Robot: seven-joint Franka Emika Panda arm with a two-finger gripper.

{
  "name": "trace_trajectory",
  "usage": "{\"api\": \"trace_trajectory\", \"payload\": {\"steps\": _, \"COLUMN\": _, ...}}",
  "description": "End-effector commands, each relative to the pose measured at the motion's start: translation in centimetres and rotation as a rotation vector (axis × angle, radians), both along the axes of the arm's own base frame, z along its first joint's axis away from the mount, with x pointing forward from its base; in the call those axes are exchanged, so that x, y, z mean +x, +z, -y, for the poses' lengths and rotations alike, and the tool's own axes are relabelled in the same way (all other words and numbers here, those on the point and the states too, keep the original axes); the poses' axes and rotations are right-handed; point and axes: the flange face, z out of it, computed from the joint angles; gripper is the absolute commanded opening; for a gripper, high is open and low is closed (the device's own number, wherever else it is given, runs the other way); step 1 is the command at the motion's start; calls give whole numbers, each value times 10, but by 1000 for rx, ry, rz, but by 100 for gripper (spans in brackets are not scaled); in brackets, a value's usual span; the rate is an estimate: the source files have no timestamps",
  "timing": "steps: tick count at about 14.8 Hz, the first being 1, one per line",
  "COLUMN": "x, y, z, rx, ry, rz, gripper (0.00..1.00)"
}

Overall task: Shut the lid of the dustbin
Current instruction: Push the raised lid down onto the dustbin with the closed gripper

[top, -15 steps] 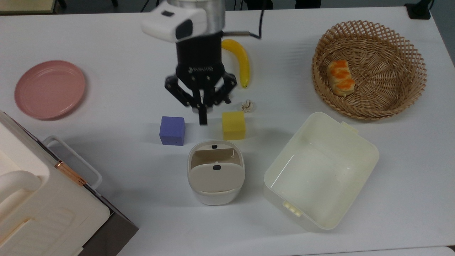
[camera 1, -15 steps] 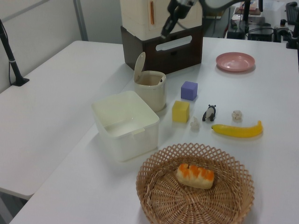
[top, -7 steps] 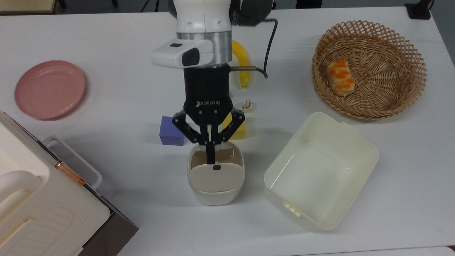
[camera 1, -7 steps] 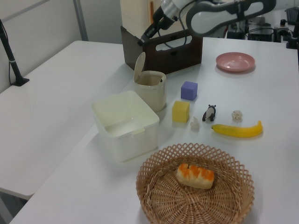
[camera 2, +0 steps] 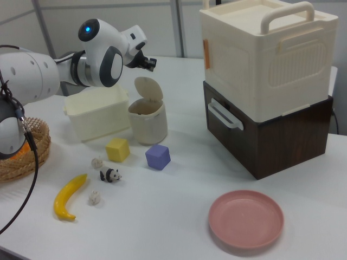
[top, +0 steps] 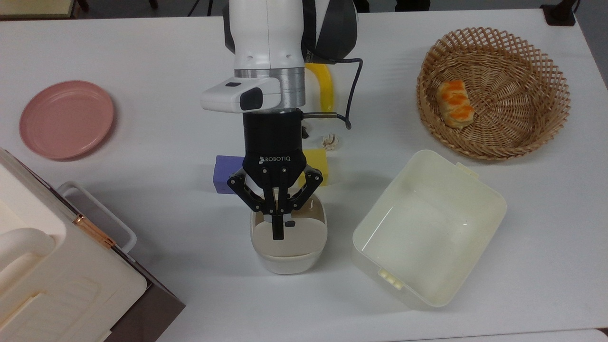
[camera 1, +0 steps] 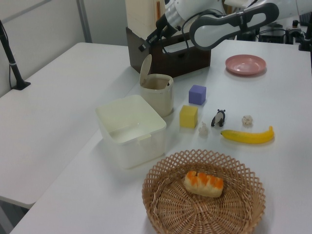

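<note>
Hovering above the dustbin (top: 288, 256), the gripper (top: 278, 232) has its fingers pressed together, holding nothing, tips over the raised lid (top: 285, 240) in the top view. In the left view the lid (camera 1: 145, 70) stands upright at the dustbin's (camera 1: 157, 95) far rim, the gripper (camera 1: 143, 47) just above it, apart. The right view shows the gripper (camera 2: 152, 63) above the lid (camera 2: 148, 88). The dustbin sits on the bench (top: 156, 142) beside the cream tub (top: 427, 228), with the purple cube (top: 225, 173) and yellow cube (top: 319, 164) just behind it in the top view.
</note>
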Motion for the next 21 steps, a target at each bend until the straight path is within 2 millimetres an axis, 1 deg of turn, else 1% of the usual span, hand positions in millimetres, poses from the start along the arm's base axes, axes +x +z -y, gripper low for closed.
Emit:
{"api": "trace_trajectory", "payload": {"steps": 1, "x": 1, "y": -1, "z": -4, "rx": 17, "ry": -11, "rz": -59, "gripper": 0}}
{"api": "trace_trajectory", "payload": {"steps": 2, "x": 0, "y": -5, "z": -4, "rx": 10, "ry": -11, "rz": -95, "gripper": 0}}
{"api": "trace_trajectory", "payload": {"steps": 8, "x": -9, "y": -6, "z": -4, "rx": -13, "ry": -11, "rz": -236, "gripper": 0}}
{"api": "trace_trajectory", "payload": {"steps": 13, "x": -15, "y": -22, "z": -9, "rx": -48, "ry": 15, "rz": -355, "gripper": 0}}
{"api": "trace_trajectory", "payload": {"steps": 17, "x": -19, "y": -47, "z": -9, "rx": -55, "ry": 15, "rz": -434, "gripper": 0}}
{"api": "trace_trajectory", "payload": {"steps": 19, "x": -21, "y": -59, "z": -16, "rx": -61, "ry": 22, "rz": -458, "gripper": 0}}
{"api": "trace_trajectory", "payload": {"steps": 20, "x": -21, "y": -69, "z": -17, "rx": -64, "ry": 25, "rz": -473, "gripper": 0}}
{"api": "trace_trajectory", "payload": {"steps": 21, "x": -20, "y": -74, "z": -17, "rx": -64, "ry": 24, "rz": -481, "gripper": 0}}
